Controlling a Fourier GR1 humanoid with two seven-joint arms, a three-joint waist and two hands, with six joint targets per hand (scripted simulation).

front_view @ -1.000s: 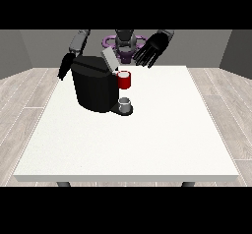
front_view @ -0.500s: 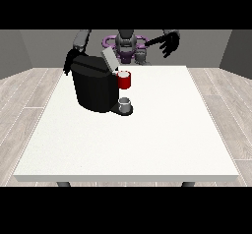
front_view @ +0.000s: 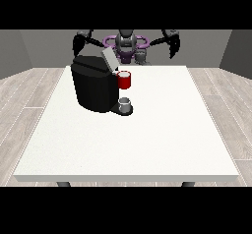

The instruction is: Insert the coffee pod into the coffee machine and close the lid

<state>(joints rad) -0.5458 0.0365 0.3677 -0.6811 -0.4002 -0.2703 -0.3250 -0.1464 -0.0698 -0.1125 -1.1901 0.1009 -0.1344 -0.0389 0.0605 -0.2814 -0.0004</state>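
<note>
Black coffee machine sits on white worktop, toward the far edge and view's left. Its lid is tilted up, open. A red thing at the machine sits just right of the machine's top. A small grey thing stands on the machine's base below it; can't tell if that is the pod, and the pod is not plainly visible anywhere. Inside of the machine's opening is hidden. Hand at the view's left is raised behind and above the machine; hand at the view's right is raised well right of it. Both too small and dark, so finger state can't be told. Robot torso is partly hidden behind the machine's lid.
</note>
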